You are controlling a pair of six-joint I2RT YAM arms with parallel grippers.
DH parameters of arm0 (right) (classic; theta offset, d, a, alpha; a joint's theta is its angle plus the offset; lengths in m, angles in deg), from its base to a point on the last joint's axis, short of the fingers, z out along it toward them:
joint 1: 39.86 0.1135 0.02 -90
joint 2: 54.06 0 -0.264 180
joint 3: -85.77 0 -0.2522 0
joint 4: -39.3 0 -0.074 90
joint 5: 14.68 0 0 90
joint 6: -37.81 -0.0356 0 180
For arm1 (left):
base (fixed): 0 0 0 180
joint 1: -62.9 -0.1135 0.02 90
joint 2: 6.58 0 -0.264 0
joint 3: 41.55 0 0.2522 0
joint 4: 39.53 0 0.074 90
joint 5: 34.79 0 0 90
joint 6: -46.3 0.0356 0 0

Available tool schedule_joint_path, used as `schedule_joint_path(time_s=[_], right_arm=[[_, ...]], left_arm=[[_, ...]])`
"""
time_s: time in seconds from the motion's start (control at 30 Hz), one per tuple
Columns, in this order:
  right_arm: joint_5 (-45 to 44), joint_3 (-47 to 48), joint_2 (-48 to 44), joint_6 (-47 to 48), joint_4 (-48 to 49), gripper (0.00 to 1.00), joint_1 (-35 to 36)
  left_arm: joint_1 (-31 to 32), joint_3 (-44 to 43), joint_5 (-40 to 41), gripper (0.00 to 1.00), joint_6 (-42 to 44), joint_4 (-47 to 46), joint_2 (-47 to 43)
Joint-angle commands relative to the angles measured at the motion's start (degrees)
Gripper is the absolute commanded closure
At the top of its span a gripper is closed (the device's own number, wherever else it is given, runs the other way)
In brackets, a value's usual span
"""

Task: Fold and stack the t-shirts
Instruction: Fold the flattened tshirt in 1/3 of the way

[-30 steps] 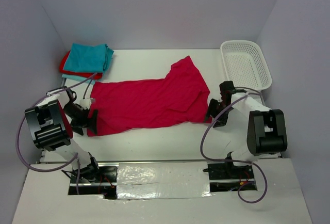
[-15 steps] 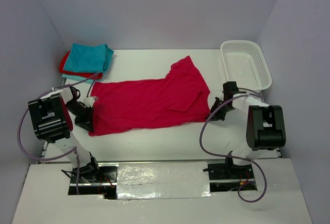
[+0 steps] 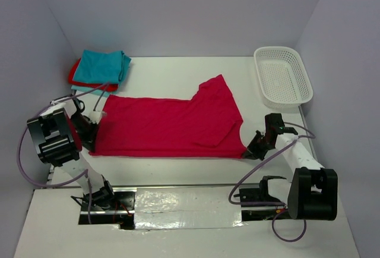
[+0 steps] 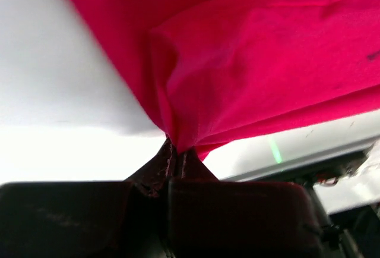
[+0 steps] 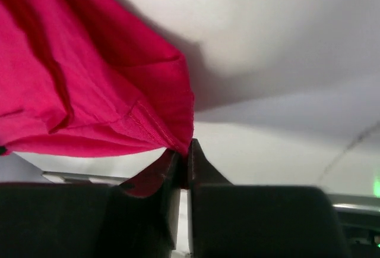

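Tee (image 3: 167, 126): soft red cloth, creased, w/ stitched hem.

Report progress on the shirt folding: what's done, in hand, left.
Done: a folded teal shirt sits stacked on a red shirt at the far left. In hand: the left gripper and right gripper are each shut on a near corner of the spread crimson shirt. Left: folding it and adding it to the stack.

my left arm (image 3: 52, 141) and right arm (image 3: 298, 156): white links, black motor housings | cables (image 3: 289, 237): purplish loops | fingers (image 4: 237, 210): black
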Motion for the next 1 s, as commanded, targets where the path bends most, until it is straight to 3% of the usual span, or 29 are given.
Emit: schedule_joint_path(time_s=[0.0, 0.03, 0.13, 0.2, 0.3, 0.37, 0.43, 0.47, 0.5, 0.53, 0.57, 0.63, 0.67, 0.7, 0.77, 0.83, 0.97], right_arm=[[-2.9, -3.7, -4.4, -1.8, -4.8, 0.89, -0.1], [-2.5, -4.4, -5.1, -2.1, -4.8, 0.69, 0.1], [-1.3, -7.0, -5.8, -2.4, -4.6, 0.47, 0.6], [-2.3, -5.7, -5.3, -1.5, -5.6, 0.36, 0.6], [-5.8, 2.2, -5.9, 0.6, -9.5, 0.21, -0.1], [-9.2, 11.7, -4.3, 2.1, -10.4, 0.19, -0.1], [-7.4, 20.8, -1.6, 6.6, -8.0, 0.25, -0.1], [-5.8, 23.3, 2.5, 8.2, -6.8, 0.31, -0.1], [-3.8, 26.0, 5.3, 11.8, -5.2, 0.52, -0.1], [0.0, 30.9, 11.0, 13.0, -4.7, 0.6, -0.1], [2.1, 32.5, 13.6, 13.8, -3.9, 0.63, 0.0], [5.7, 36.1, 20.7, 15.9, -0.6, 0.6, 0.6], [7.1, 36.9, 22.9, 16.5, 0.1, 0.58, 0.9], [8.2, 38.3, 25.2, 17.3, 0.4, 0.57, 1.3], [8.0, 39.0, 29.8, 17.6, 1.4, 0.56, 1.9], [8.2, 37.9, 31.5, 18.1, 2.9, 0.54, 2.5], [7.2, 35.5, 32.1, 18.9, 4.5, 0.51, 2.8]], left_arm=[[0.0, 4.0, 4.9, 0.95, 4.5, 3.9, -1.9], [-0.1, 5.2, 7.8, 0.72, 4.6, 3.7, -2.1], [-0.1, 7.4, 10.9, 0.49, 5.1, 1.8, -2.1], [-0.1, 5.5, 14.0, 0.46, 4.5, 0.6, -1.0], [0.0, -5.7, 24.3, 0.44, 2.0, -2.3, 0.7], [0.9, -22.2, 29.6, 0.47, -2.4, -2.6, 2.2], [5.1, -38.1, 26.1, 0.51, -4.8, -2.4, 1.5], [7.7, -41.7, 17.1, 0.52, -4.3, -2.0, -0.6], [16.0, -43.3, 13.6, 0.55, -3.2, -2.3, -2.1], [22.1, -43.1, 9.5, 0.6, 0.5, -2.5, -4.3], [35.3, -42.0, 7.1, 0.62, 2.7, -1.7, -5.0], [46.5, -35.6, 1.6, 0.64, 6.4, -1.6, -7.2], [55.0, -32.1, -4.5, 0.62, 7.0, -3.3, -8.5], [58.5, -25.0, -7.1, 0.54, 9.4, -7.9, -9.5], [68.6, -18.8, -9.8, 0.49, 12.8, -13.3, -12.2], [75.0, -14.4, -11.1, 0.47, 14.6, -19.1, -10.2], [79.6, -22.8, -17.0, 0.44, 8.6, -21.4, 1.6]])
